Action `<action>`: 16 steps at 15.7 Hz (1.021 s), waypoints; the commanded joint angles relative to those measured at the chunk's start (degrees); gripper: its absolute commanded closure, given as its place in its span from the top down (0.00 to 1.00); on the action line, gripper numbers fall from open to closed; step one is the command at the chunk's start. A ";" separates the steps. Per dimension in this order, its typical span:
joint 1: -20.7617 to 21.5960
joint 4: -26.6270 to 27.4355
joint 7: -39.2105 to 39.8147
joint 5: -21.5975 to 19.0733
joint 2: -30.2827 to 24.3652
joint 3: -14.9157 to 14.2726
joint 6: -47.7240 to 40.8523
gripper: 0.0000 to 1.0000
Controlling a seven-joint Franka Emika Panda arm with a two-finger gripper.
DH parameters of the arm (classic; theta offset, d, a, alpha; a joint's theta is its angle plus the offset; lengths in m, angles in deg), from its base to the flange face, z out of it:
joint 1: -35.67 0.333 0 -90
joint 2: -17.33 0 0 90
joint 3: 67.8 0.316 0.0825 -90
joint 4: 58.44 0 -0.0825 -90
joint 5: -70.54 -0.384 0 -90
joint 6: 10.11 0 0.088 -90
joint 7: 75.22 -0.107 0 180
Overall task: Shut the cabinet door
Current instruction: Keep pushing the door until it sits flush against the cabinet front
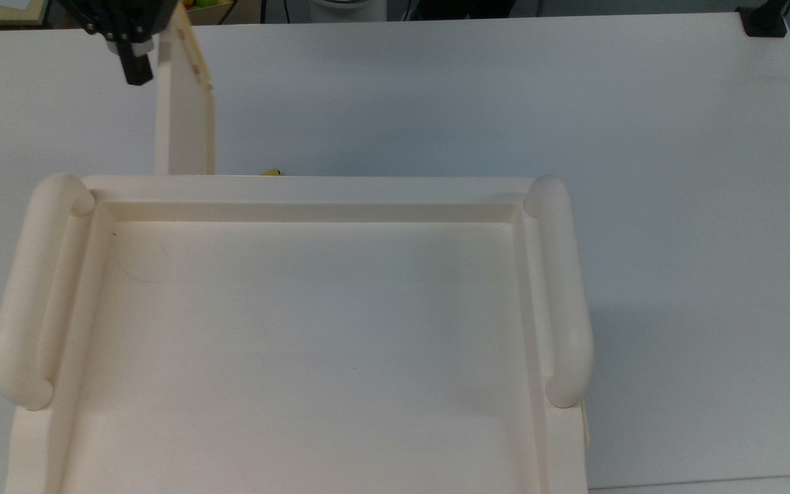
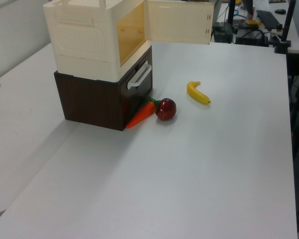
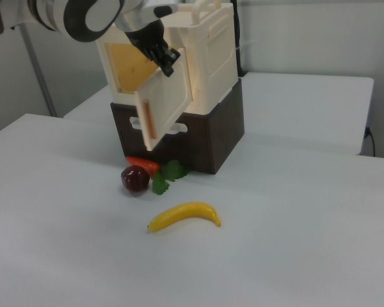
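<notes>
Cabinet door ajar, just beside fingers; fingers shut, holding nothing.

The cabinet fills the lower part of the top view, its recessed top flanked by rounded handles. The cabinet door juts out over the tabletop, and the dark end effector hangs just beside its outer end.

A banana lies on the white bench at the right view's lower middle, apart from the rest. Up and left of it a dark red apple touches a carrot with green leaves, against a dark brown box.
</notes>
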 commanded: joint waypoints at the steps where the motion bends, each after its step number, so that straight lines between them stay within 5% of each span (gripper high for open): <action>1: 3.67 1.06 -4.38 -0.79 0.00 -0.14 0.62 0.00; 6: 7.98 1.06 -5.00 -0.96 2.10 0.92 4.21 0.00; 16: 13.26 1.05 -8.17 -0.70 8.18 2.76 31.19 0.00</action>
